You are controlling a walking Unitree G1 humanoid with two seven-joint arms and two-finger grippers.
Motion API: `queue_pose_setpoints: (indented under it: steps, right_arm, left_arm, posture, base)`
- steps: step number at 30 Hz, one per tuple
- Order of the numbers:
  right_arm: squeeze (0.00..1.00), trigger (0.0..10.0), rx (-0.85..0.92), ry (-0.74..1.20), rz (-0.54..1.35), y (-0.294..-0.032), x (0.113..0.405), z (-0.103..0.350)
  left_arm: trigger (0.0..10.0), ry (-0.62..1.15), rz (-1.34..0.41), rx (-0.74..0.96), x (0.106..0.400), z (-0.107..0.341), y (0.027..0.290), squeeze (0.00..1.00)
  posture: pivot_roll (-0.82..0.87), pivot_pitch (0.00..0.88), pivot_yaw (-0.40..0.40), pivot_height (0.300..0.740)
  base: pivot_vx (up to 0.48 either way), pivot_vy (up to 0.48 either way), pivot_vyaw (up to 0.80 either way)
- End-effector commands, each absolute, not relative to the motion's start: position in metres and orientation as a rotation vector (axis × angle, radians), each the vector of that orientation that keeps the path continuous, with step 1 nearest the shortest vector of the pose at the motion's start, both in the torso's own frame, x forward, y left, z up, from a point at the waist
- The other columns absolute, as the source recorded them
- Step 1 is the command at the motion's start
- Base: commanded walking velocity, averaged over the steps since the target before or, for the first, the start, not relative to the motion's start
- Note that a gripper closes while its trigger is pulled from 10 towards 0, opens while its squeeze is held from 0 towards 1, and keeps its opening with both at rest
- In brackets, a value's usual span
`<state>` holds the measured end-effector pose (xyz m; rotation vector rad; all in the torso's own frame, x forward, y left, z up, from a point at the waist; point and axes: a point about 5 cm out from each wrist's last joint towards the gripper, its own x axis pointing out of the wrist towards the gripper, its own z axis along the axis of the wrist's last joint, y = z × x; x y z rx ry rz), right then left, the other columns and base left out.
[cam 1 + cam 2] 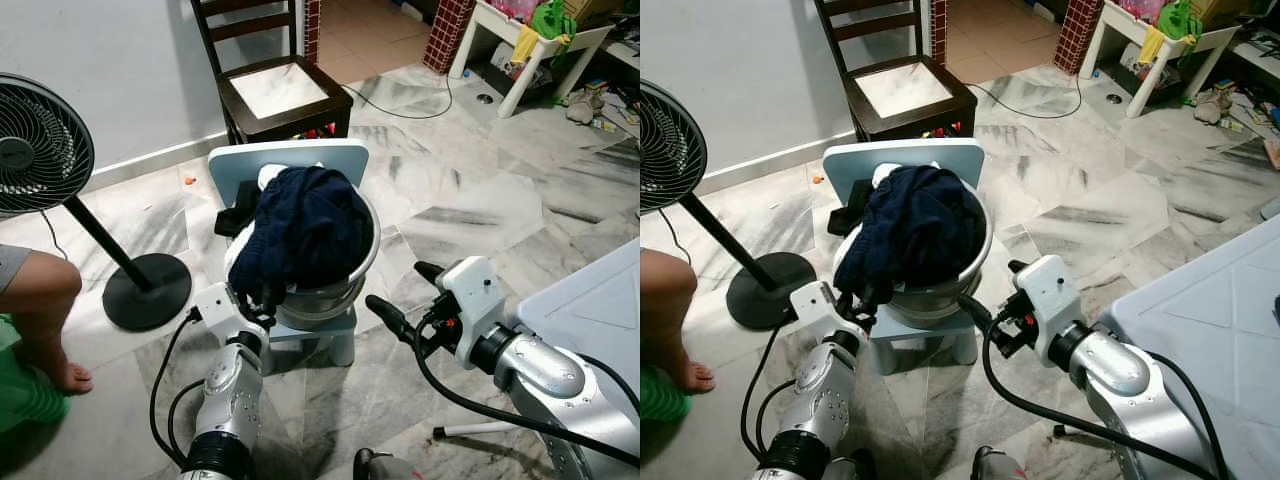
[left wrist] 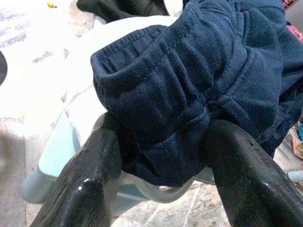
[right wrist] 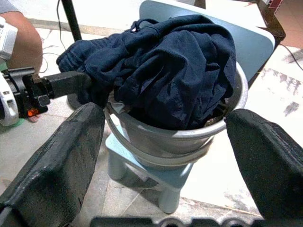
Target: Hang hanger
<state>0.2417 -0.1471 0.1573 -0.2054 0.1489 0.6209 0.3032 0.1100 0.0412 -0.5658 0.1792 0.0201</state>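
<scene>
A silver metal bucket point(image 1: 335, 295) stands on a small light-blue child's chair point(image 1: 290, 160). It is heaped with a navy garment point(image 1: 305, 225), and some black cloth point(image 1: 235, 220) hangs over its far left rim. My left gripper point(image 1: 262, 298) is at the bucket's near left side. Its fingers point(image 2: 90, 189) pinch the garment's ribbed waistband point(image 2: 161, 94), which hangs over the rim. My right gripper point(image 1: 395, 285) hovers open just right of the bucket, level with its rim, holding nothing. From the right wrist, the bucket point(image 3: 189, 137) sits between the spread fingers.
A standing fan point(image 1: 40, 140) with a round black base point(image 1: 148, 290) is on the left, beside a person's bare leg point(image 1: 40, 300). A dark wooden chair point(image 1: 280, 90) stands behind the bucket. A pale panel point(image 1: 600, 300) lies at right, with a white rod point(image 1: 480, 428) on the marble floor.
</scene>
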Motion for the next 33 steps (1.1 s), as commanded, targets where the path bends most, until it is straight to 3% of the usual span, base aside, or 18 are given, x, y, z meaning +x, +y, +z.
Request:
queue_pose_setpoints:
  steps: [1,2,3,13,15,33]
  right_arm:
    - [0.0,10.0,-0.212,0.149,0.601,-0.151,0.24,0.157]
    - [0.0,10.0,-0.212,0.149,0.601,-0.151,0.24,0.157]
    - [0.0,10.0,-0.213,0.15,0.6,-0.151,0.24,0.157]
    - [0.0,10.0,-0.219,0.149,0.593,-0.152,0.241,0.157]
    - [0.0,10.0,-0.221,0.149,0.589,-0.152,0.242,0.157]
    - [0.0,10.0,-0.227,0.15,0.571,-0.154,0.243,0.154]
  left_arm:
    - [0.5,0.177,0.015,-0.549,0.303,0.04,0.109,0.0]
    - [0.5,0.177,0.015,-0.549,0.303,0.04,0.109,0.0]
    - [10.0,0.168,0.024,-0.515,0.303,0.043,0.109,0.0]
    - [10.0,0.121,0.049,-0.48,0.304,0.05,0.107,0.0]
    - [0.0,0.115,0.069,-0.48,0.303,0.049,0.109,0.0]
    - [0.0,0.095,0.082,-0.462,0.307,0.052,0.113,0.0]
  posture:
    - [-0.3,0.223,-0.017,0.74]
    - [-0.3,0.223,-0.017,0.74]
    - [-0.3,0.223,-0.017,0.74]
    - [-0.3,0.22,-0.016,0.74]
    - [-0.31,0.217,-0.018,0.74]
    - [-0.31,0.205,-0.013,0.74]
  base:
    - [0.0,0.0,0.0]
    - [0.0,0.0,0.0]
    - [0.0,0.0,0.0]
    - [0.0,0.0,0.0]
    - [0.0,0.0,0.0]
    - [0.0,0.0,0.0]
